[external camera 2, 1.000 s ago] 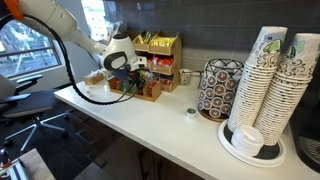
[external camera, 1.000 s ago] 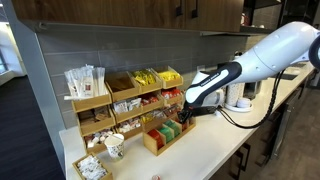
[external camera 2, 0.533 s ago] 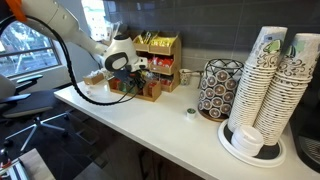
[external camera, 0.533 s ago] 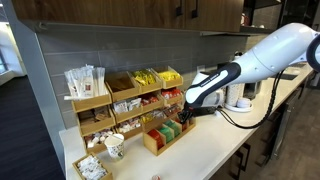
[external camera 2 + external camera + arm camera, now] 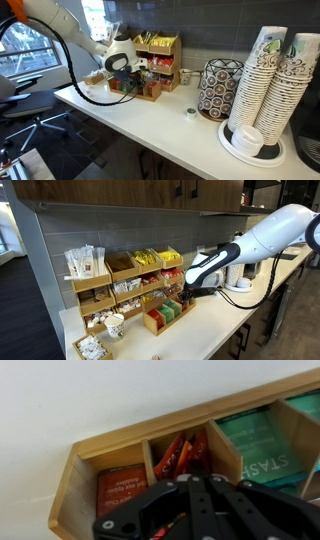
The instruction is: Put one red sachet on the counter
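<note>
Sachets are sitting sorted in the box (image 5: 80, 460), set back from the counter's (image 5: 215, 330) front edge: a red sachet (image 5: 120, 488) lying flat at one end, more reds (image 5: 182, 455) standing next, then greens (image 5: 255, 440). Gripper (image 5: 192, 495) is hovering over the reds, lining up a pick, I reckon; jaws are shut.

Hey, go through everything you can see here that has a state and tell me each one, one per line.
gripper: low over the wooden box; jaws shut.
red sachets: inside the box, standing tilted.
green sachets: packed in the neighbouring compartment.
wooden box: open-topped, sitting on the counter.
paper cups: stacked upright.
</note>
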`<control>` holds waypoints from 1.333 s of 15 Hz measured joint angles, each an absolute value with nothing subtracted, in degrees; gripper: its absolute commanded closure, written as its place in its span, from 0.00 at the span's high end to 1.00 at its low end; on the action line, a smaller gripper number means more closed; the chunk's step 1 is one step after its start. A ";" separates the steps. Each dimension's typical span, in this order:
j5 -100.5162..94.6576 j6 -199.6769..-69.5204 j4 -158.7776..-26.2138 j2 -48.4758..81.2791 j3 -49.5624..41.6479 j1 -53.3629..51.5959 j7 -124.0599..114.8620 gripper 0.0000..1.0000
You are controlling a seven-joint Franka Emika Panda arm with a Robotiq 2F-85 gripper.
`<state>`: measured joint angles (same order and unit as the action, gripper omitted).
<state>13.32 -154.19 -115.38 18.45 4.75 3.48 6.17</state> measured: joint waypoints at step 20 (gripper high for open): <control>13.99 -156.77 -115.32 17.72 5.47 3.67 7.27 0.25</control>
